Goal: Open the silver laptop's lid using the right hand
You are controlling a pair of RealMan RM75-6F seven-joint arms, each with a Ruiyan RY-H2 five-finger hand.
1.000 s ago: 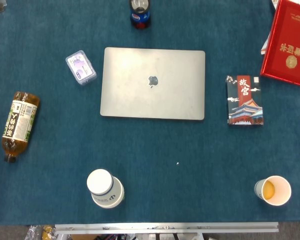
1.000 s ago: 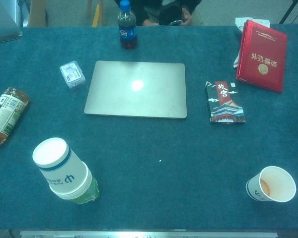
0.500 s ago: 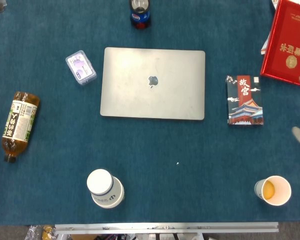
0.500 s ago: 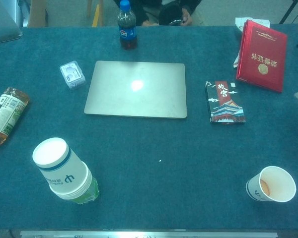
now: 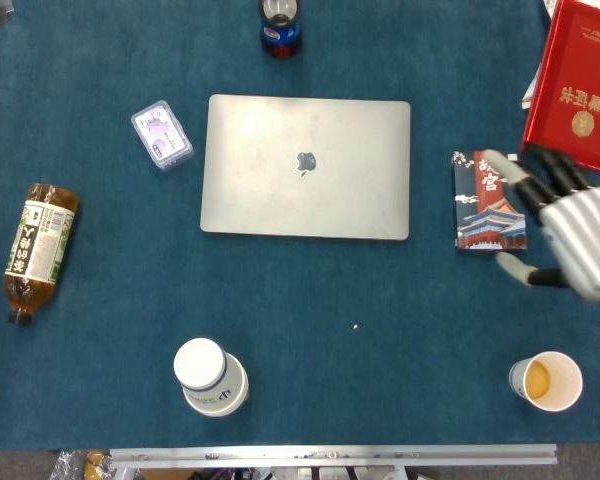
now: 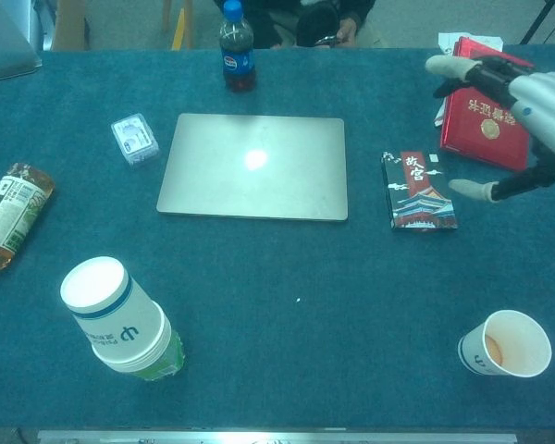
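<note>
The silver laptop [image 5: 306,166] [image 6: 252,166] lies shut and flat in the middle of the blue table, its logo facing up. My right hand [image 5: 570,232] [image 6: 523,102] hovers at the right side, fingers spread and holding nothing. It hangs above the small dark book [image 5: 488,201] [image 6: 419,190] and the red book, well to the right of the laptop's edge. No left hand shows in either view.
A red book [image 5: 578,82] lies at the far right. A paper cup [image 5: 546,381] with orange liquid stands front right, stacked white cups [image 5: 210,376] front left. A tea bottle [image 5: 39,246] lies at left, a card box [image 5: 162,135] left of the laptop, a cola bottle [image 5: 279,25] behind it.
My right hand has come in from the right edge, moving left over the dark book. Nothing on the table has moved.
</note>
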